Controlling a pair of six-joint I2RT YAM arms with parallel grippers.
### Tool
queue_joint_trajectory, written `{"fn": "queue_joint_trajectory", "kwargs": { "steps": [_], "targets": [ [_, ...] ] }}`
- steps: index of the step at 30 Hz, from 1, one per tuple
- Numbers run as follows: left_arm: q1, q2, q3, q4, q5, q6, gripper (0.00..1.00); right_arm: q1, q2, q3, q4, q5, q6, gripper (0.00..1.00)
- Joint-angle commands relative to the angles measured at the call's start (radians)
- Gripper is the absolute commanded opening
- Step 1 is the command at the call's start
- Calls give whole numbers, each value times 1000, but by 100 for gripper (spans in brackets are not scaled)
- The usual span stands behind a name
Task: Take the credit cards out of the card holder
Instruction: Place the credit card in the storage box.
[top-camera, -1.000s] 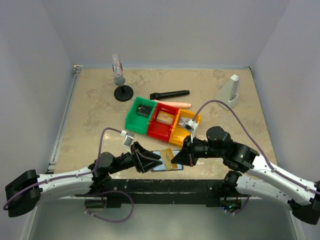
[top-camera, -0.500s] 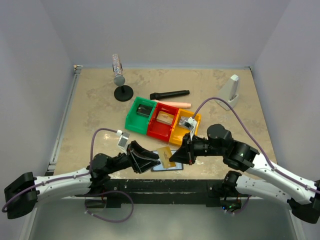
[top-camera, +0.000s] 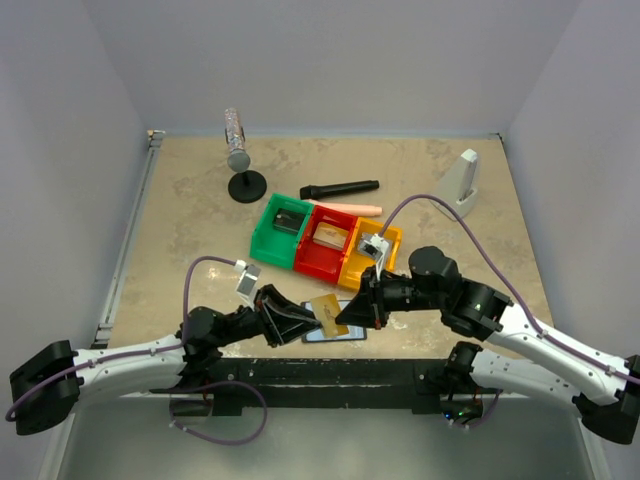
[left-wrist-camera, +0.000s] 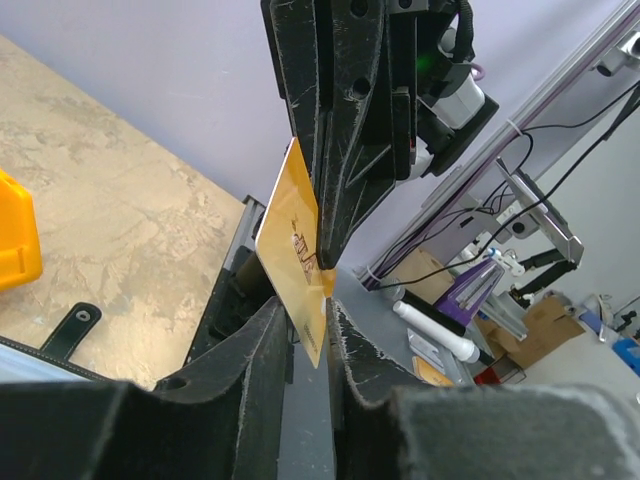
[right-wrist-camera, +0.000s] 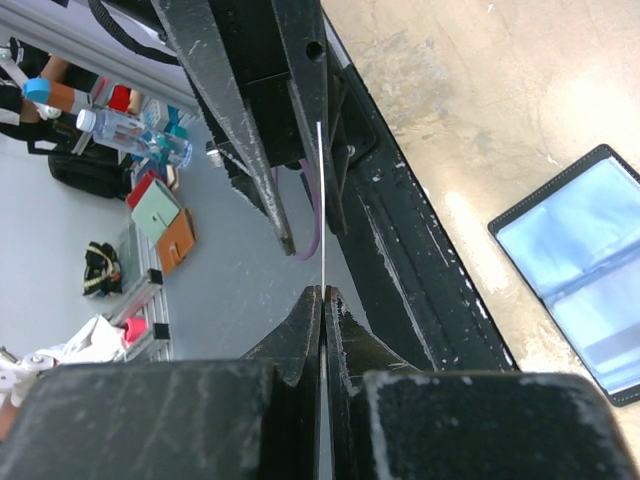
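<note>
A gold credit card (top-camera: 328, 315) is held up above the open card holder (top-camera: 338, 334), which lies flat near the table's front edge with its bluish inside up. My right gripper (top-camera: 350, 311) is shut on the card's right end; the right wrist view shows the card edge-on (right-wrist-camera: 321, 200) pinched between the jaws (right-wrist-camera: 322, 293). My left gripper (top-camera: 306, 318) is open, its fingers on either side of the card's other end (left-wrist-camera: 295, 250), with a gap on one side. The holder also shows in the right wrist view (right-wrist-camera: 590, 260), and its black tab (left-wrist-camera: 72, 324) in the left wrist view.
Green (top-camera: 279, 232), red (top-camera: 322, 243) and yellow (top-camera: 366, 254) bins stand just behind, each with something in it. A black stick (top-camera: 338, 188) and a peach stick (top-camera: 352, 208) lie beyond them. A stand with a silvery cylinder (top-camera: 240, 160) is at the back left, a white wedge (top-camera: 460, 183) at the back right.
The right gripper has carried the gold card a little left and up. The left gripper has closed in, so the card's end now sits between its open fingers.
</note>
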Motion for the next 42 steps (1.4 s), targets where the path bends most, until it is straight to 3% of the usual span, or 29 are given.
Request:
{"fn": "queue_joint_trajectory", "kwargs": {
  "steps": [1, 16, 17, 19, 21, 25, 30, 33, 36, 42],
  "targets": [
    [5, -6, -145, 82, 18, 16, 22, 0, 1, 17, 50, -35, 6, 0],
    [5, -5, -150, 85, 15, 19, 0, 0, 4, 18, 40, -41, -2, 0],
    [5, -6, -150, 85, 16, 19, 0, 0, 4, 20, 31, -41, 0, 7],
    [5, -6, -150, 85, 7, 19, 0, -2, -2, 26, 11, -19, 6, 38],
    [5, -6, -150, 81, -21, 13, 0, 0, -22, 38, -35, 21, -5, 57],
    [5, -3, -139, 23, -207, -43, 0, 0, -76, 84, -235, 173, -74, 68],
    [5, 50, -12, -209, -563, -143, 0, 0, -194, 57, -371, 374, -79, 70],
    [5, 119, 55, -252, -740, -194, 0, 0, -270, 5, -366, 419, -43, 70],
    [14, 214, 131, -223, -835, -200, 0, 0, -320, -35, -363, 439, -23, 70],
    [73, 398, 241, -153, -886, -282, 0, 0, -375, -75, -375, 440, 0, 69]
  ]
}}
